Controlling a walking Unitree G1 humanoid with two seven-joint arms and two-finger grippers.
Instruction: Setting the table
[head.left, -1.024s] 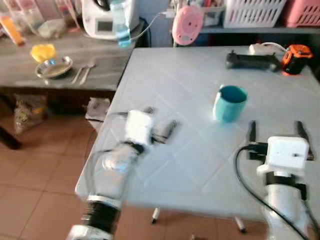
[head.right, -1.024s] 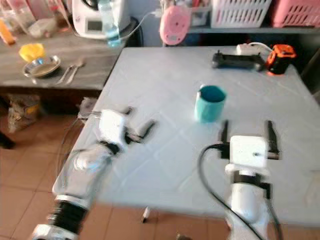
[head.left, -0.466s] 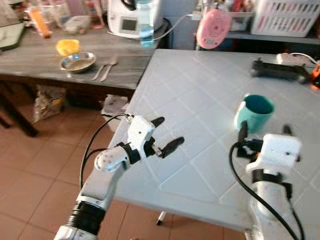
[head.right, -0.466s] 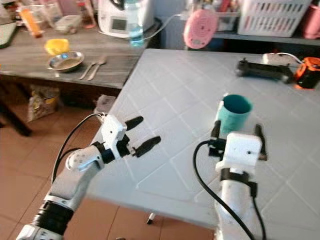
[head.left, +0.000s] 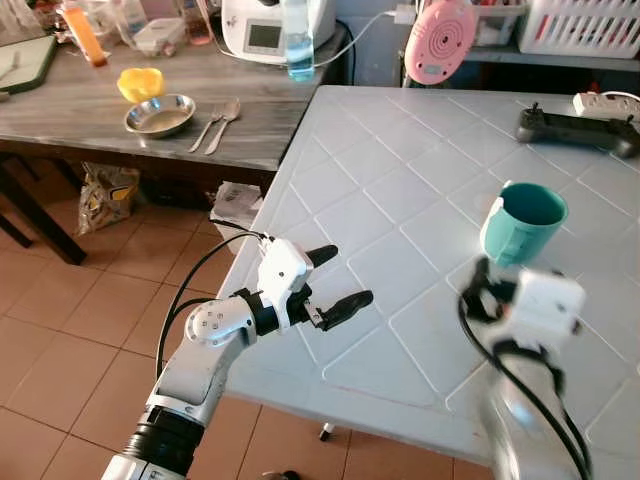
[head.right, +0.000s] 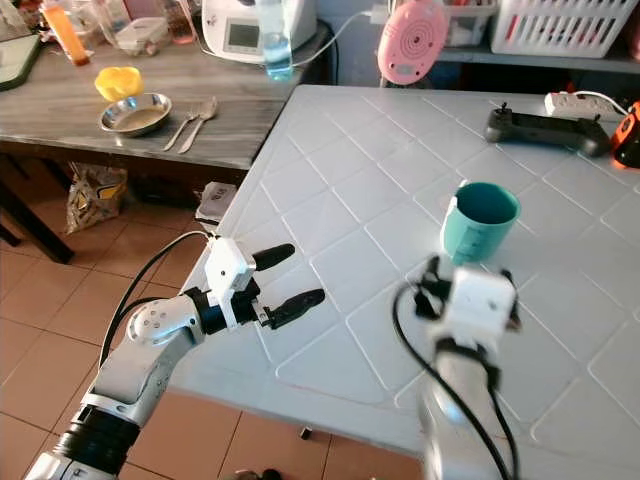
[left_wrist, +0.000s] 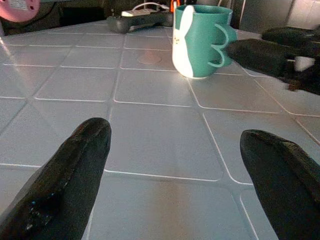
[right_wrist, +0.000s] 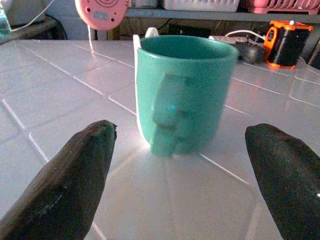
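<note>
A teal mug (head.left: 523, 221) is seen upright on the white table (head.left: 400, 170). Just short of the mug, the right gripper (right_wrist: 180, 170) is held with jaws spread wide; the left gripper (head.left: 333, 278), also spread, is parked well off from the mug, over the table's edge

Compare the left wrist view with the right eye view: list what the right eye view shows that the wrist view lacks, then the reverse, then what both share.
Right eye view alone: the wooden side table with a metal bowl, a fork, a spoon and a water bottle.

Left wrist view alone: the white rabbit shape on the teal mug, close up.

Shared: the mug, the white tiled table, the black controller, the pink round device and the open right gripper near the mug.
</note>
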